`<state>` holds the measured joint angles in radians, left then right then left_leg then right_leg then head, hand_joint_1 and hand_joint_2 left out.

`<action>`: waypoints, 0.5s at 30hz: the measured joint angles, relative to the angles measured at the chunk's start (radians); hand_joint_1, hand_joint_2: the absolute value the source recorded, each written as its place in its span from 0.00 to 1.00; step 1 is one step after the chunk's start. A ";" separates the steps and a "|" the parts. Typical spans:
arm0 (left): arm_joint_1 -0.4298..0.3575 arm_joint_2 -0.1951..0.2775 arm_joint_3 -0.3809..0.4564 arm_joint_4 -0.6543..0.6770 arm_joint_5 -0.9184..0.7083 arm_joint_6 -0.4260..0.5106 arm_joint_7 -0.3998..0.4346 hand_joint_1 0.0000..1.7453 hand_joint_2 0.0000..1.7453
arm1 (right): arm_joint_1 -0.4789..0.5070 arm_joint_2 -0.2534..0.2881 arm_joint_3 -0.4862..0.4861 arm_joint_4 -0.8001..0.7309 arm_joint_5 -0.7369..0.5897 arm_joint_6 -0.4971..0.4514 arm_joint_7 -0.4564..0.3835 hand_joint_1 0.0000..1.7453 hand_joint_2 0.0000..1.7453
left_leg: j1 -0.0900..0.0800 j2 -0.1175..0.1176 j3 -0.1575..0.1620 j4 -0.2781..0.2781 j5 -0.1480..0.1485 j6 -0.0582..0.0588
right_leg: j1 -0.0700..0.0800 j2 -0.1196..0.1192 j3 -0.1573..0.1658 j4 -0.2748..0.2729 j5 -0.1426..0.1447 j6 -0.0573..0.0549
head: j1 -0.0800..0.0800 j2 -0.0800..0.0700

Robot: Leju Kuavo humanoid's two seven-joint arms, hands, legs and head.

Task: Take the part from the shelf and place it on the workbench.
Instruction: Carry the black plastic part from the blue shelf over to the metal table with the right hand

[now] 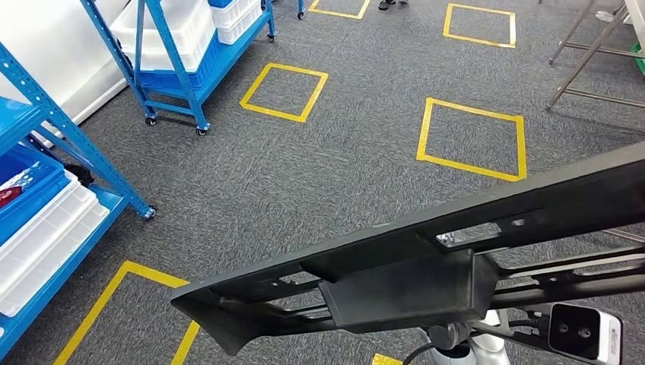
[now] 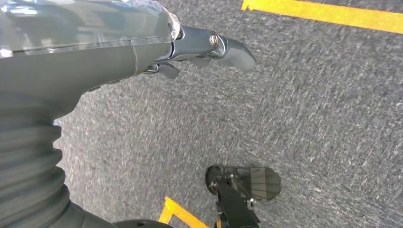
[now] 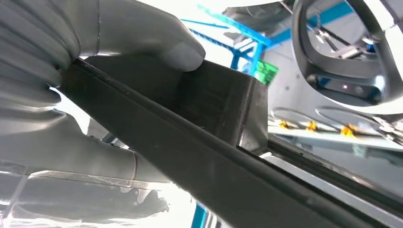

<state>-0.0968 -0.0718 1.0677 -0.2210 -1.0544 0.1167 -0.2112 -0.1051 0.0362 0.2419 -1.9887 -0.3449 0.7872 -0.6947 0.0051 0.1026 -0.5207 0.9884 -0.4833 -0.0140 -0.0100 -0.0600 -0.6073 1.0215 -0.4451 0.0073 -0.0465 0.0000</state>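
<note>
- right hand [image 3: 109, 71] holds the long black moulded plastic part with cut-out slots [image 1: 426, 266]; in the right wrist view the thick grey thumb presses on top of the part's boxy middle block while the rest of the hand sits under it, so the part is clamped from both sides.
- grip is near the part's middle block, probably so the long piece balances instead of tipping at one end.
- part is off the shelf and in the air: in the head view it runs across in front of the body, one end out past the hand toward the left arm's side, the other end rising away on the right side, well above the grey carpet floor [image 1: 342, 175].
- left hand [image 2: 209, 47] hangs over the carpet, holding nothing; fingers look loosely extended, not closed on anything, likely kept low to stay out of the carry.
- blue metal shelf racks with white and blue bins [image 1: 46, 205] stand well off to the left-arm side of the part, not touching it.
- yellow tape squares [image 1: 471, 141] lie on the floor ahead of the held part.
- judgement: pick-up done, carry phase; table not reached, so placing not yet done.
- risk: long ends could swing into a rack while turning.
</note>
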 joint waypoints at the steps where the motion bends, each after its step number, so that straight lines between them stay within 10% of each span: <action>1: -0.002 0.000 0.000 0.000 -0.001 0.000 0.002 0.00 1.00 | -0.001 0.000 -0.003 0.001 -0.003 0.000 0.000 1.00 1.00 | 0.000 0.009 0.003 -0.001 -0.002 -0.006 | 0.001 0.011 -0.002 -0.002 0.001 -0.005 | 0.000 0.000; 4: -0.009 0.000 -0.003 0.000 -0.005 0.000 0.007 0.00 1.00 | -0.009 0.000 -0.013 0.003 -0.014 -0.005 0.000 1.00 1.00 | 0.007 -0.015 -0.005 0.031 -0.031 -0.019 | -0.003 0.043 0.001 -0.011 0.007 -0.023 | 0.000 0.000; 6: -0.011 -0.001 -0.005 0.000 -0.006 0.000 0.010 0.00 1.00 | -0.015 0.000 -0.015 0.004 -0.019 -0.011 -0.001 1.00 1.00 | 0.011 -0.071 -0.058 0.149 -0.096 -0.023 | -0.004 0.062 0.003 -0.014 0.010 -0.031 | 0.000 0.000; 9: -0.008 -0.002 -0.007 0.000 -0.007 0.000 0.013 0.00 1.00 | -0.009 -0.001 -0.023 0.006 -0.019 -0.006 -0.001 1.00 1.00 | 0.011 -0.096 -0.149 0.318 -0.145 -0.022 | 0.002 0.101 0.003 -0.012 0.010 -0.036 | 0.000 0.000; 13: -0.009 -0.001 -0.007 0.000 0.005 0.002 0.020 0.00 1.00 | -0.003 0.000 -0.039 0.007 -0.015 0.021 -0.001 1.00 1.00 | 0.016 -0.149 -0.067 0.096 -0.008 -0.011 | 0.003 0.155 0.003 -0.004 0.007 -0.029 | 0.000 0.000; 15: -0.006 -0.002 -0.006 0.000 0.015 0.003 0.026 0.00 1.00 | -0.003 0.003 -0.040 0.010 -0.007 0.020 -0.001 1.00 1.00 | 0.017 -0.183 -0.040 0.027 0.010 -0.006 | 0.002 0.178 -0.004 0.000 0.009 -0.017 | 0.000 0.000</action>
<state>-0.1031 -0.0733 1.0616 -0.2209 -1.0392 0.1201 -0.1856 -0.1085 0.0395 0.2022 -1.9790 -0.3516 0.8073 -0.6956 0.0223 -0.0800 -0.5604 1.0153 -0.4732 -0.0198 -0.0080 0.1177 -0.6111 1.0215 -0.4366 -0.0099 -0.0466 0.0000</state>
